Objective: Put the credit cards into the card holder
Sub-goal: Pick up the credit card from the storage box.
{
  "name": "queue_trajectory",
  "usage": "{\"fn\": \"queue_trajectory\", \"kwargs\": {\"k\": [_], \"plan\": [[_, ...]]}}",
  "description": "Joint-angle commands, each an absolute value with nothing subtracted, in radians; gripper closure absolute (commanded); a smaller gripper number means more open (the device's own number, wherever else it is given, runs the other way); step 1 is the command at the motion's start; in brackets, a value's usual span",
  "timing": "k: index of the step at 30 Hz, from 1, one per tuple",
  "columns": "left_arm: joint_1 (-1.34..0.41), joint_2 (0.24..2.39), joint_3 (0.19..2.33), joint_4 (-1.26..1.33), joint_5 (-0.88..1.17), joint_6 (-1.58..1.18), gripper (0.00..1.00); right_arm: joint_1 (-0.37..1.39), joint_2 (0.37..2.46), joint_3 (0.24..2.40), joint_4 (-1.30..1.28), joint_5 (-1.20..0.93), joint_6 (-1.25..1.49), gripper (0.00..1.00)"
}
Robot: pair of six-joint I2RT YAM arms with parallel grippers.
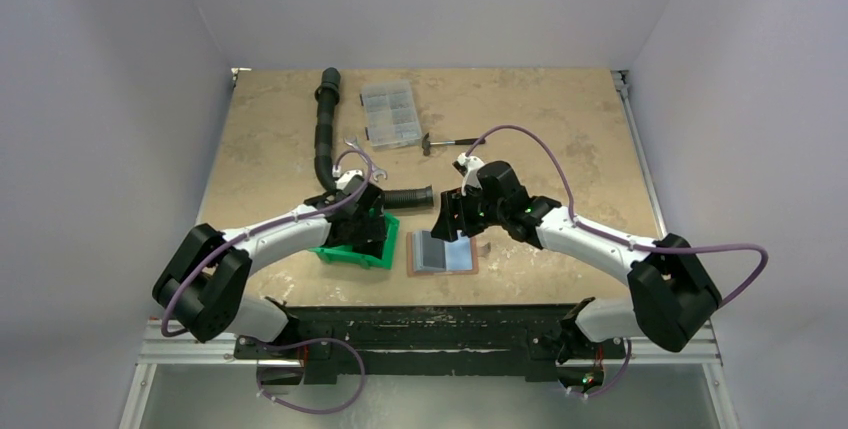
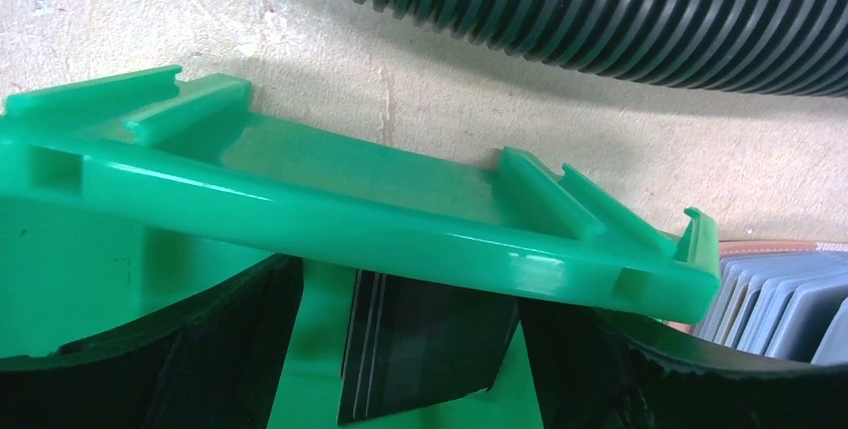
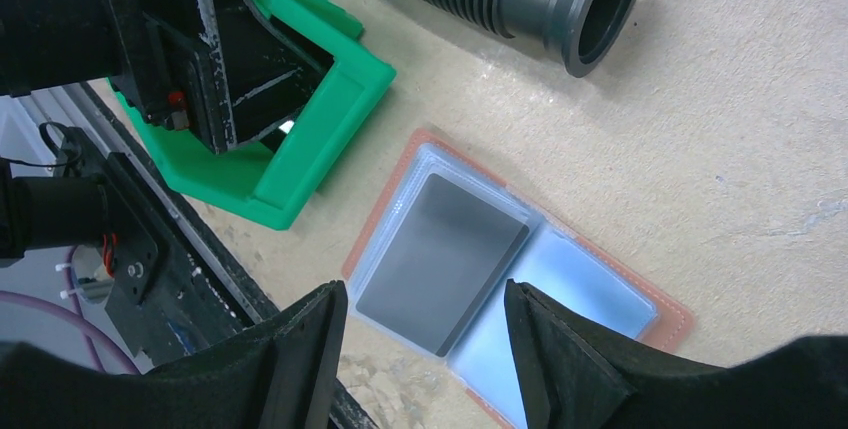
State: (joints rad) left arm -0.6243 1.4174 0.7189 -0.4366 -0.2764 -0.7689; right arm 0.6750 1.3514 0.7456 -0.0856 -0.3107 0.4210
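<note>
**Right pincer open over the unfolded card holder; left pincer down in the green bin**

The right pincer (image 3: 425, 294) hangs with its two fingers (image 3: 300, 359) spread apart and nothing between them. Directly beneath it, the card holder (image 3: 520, 279) lies unfolded and flat on the worktop (image 1: 560, 109), inside face up.

From above, the holder sits close to the near edge of the worktop, between the two arms. Its long axis runs left to right, roughly along that edge, and its fold runs near to far. A grey card (image 3: 445, 259) lies on its left half, lined up with the holder's edges. The right half shows bare blue pocket with the reddish-brown border around it.

The left pincer (image 1: 368, 229) is lowered into the green bin (image 1: 350, 252). Its wrist view shows black fingers (image 2: 200, 359) on either side of some dark cards (image 2: 440, 334) standing on edge in the bin. I cannot tell whether they clamp anything.

The bin stands just beside the holder's left edge, with its green rim between the cards and the holder. A black ribbed hose (image 1: 325, 129) runs from the far side towards the arms and then bends right. Its open end lies just beyond the bin and near the holder's far side, apart from it.

Further back, well apart from all this, are a clear compartment box (image 1: 390, 114) and a small hammer (image 1: 450, 139).
</note>
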Motion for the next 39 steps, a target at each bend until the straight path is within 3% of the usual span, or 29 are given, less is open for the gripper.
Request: {"fn": "queue_trajectory", "kwargs": {"k": [1,11,24,39], "plan": [[-0.628,1.432,0.677,-0.415,-0.316,-0.821,0.21,0.676,1.308,0.737,-0.056,-0.336,0.415,0.33],[-0.629,1.345,0.669,-0.439,-0.354,-0.825,0.58,0.676,1.305,0.733,-0.064,-0.321,0.424,0.33],[-0.628,1.279,0.716,-0.473,-0.328,-0.791,0.86,0.676,1.315,0.730,-0.061,-0.333,0.440,0.34],[-0.628,1.228,0.785,-0.532,-0.318,-0.789,0.91,0.677,1.361,0.746,-0.046,-0.341,0.453,0.34]]}}
